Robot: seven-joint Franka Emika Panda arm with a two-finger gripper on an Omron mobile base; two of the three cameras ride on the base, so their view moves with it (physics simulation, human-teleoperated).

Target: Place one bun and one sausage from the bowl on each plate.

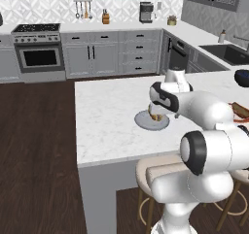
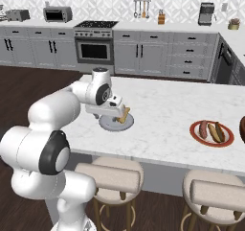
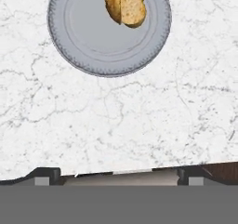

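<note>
I have the arm bent low over the marble desk (image 2: 162,115), its pincer (image 2: 118,111) hanging just above the grey plate (image 3: 88,51) with the jaws spread wide and nothing between them. A split bun (image 3: 124,4) lies on that plate, toward its rim; from the hand camera the rest of the plate is bare grey. Off to my right, well apart along the desk, sits the red-rimmed plate (image 2: 211,133), carrying a sausage (image 2: 204,128) and a second bun (image 2: 216,132) side by side. At the right edge of the right base view I catch a reddish-brown sliver of the bowl (image 2: 242,129), just beside that plate.
</note>
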